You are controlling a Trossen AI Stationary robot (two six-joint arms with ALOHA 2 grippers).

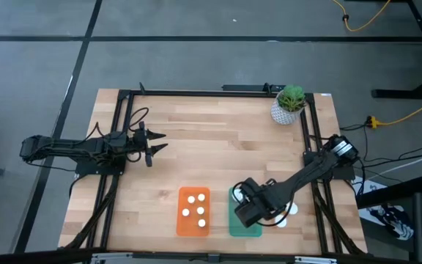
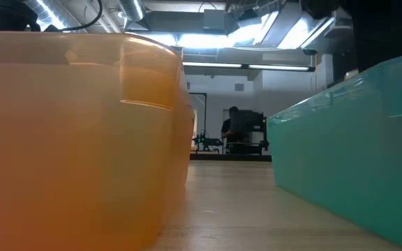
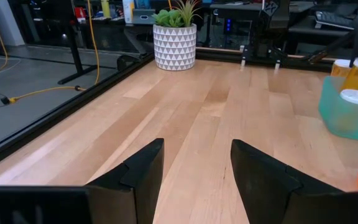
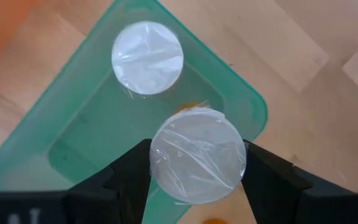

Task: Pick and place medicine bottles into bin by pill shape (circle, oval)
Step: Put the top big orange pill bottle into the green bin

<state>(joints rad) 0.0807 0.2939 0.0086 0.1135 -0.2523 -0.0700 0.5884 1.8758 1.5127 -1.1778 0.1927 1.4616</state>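
My right gripper (image 1: 245, 212) is over the teal-green bin (image 1: 237, 229) and is shut on a medicine bottle whose white cap (image 4: 197, 163) faces the wrist camera. Another white-capped bottle (image 4: 148, 58) stands inside that bin (image 4: 73, 143). The orange bin (image 1: 193, 213), to the left of the teal one, holds several white-capped bottles (image 1: 194, 206). Two more white caps (image 1: 291, 213) stand on the table to the right of the teal bin. My left gripper (image 1: 156, 147) is open and empty at the table's left, its fingers apart (image 3: 197, 162). My right gripper pinches the bottle between its two fingers (image 4: 129, 177), which stand on opposite sides just under the white cap (image 4: 229, 180). The fingers come from above, pointing down. The bottle is upright, cap up, over the teal bin's corner wall (image 4: 253, 106); its base is hidden.
A white patterned pot with a green plant (image 1: 289, 105) stands at the far right corner. A black frame runs round the wooden table (image 1: 218, 139). In the low view the orange bin (image 2: 75, 132) and the teal bin (image 2: 354, 139) fill both sides.
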